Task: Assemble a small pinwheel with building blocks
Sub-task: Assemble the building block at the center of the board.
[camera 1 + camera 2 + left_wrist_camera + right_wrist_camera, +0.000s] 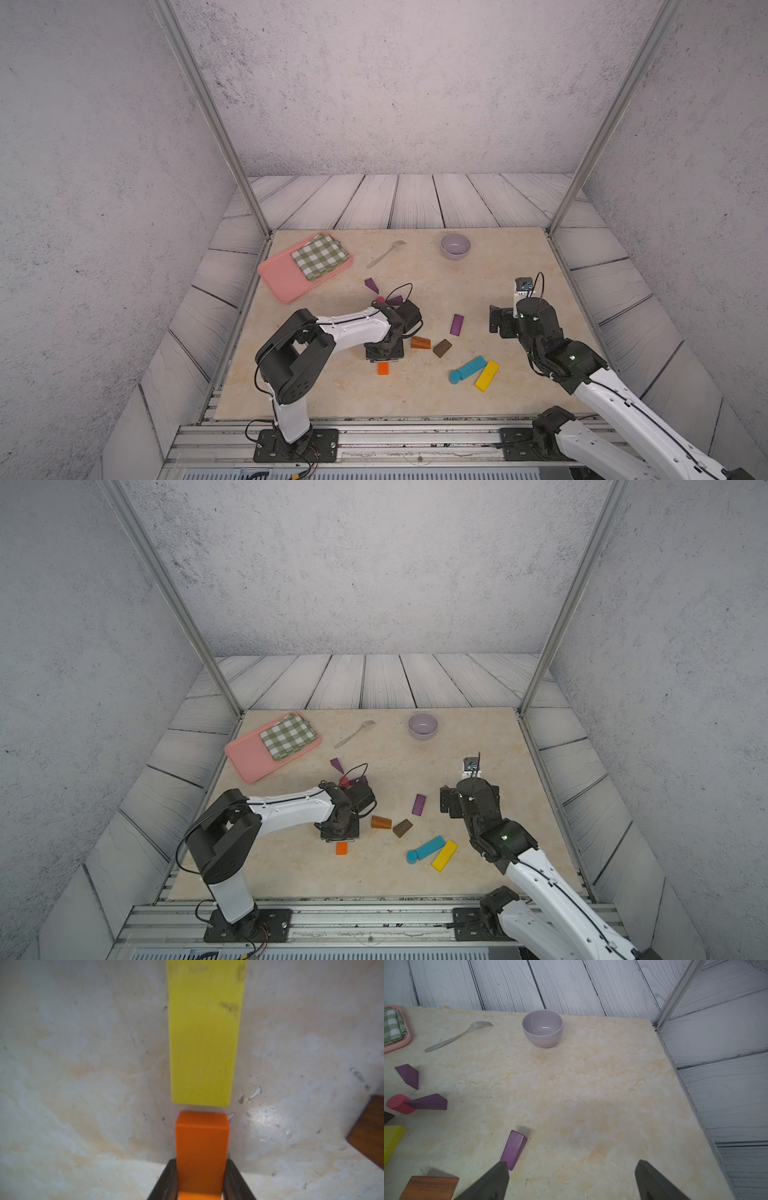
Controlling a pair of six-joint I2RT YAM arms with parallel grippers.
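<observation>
Fingers (166, 1178) of the left gripper (201, 1162) were clenched on the orange bar (202, 1140), one black finger on each long side. Only their tips showed in the left wrist view. That bar sat well apart from the lilac bowl (455, 254), on the robot's side of it and to its left, low over the table (332, 395). Its free end came just beside the end of a yellow bar (203, 1032); whether the two touched could not be told.

In both top views the left arm (353, 326) hid that yellow bar and all but one end of the orange one. It also covered most of the pink cylinder (398, 1104), which the right wrist view showed with the tip of a purple wedge (428, 1102) against it.

The right gripper (572, 1163) hung released, grasping nothing, on the robot's side of the bowl and to its right.

Counted, all on the robot's side of the bowl:
- three purple wedges, including a second wedge (371, 285) and a third wedge (456, 324)
- two brown wedges, a lighter wedge (420, 343) and a darker wedge (442, 348)
- two yellow bars, including a second yellow bar (487, 375)
- one orange bar
- one blue bar (473, 368)
- one blue cylinder (455, 376)
- one pink cylinder
</observation>
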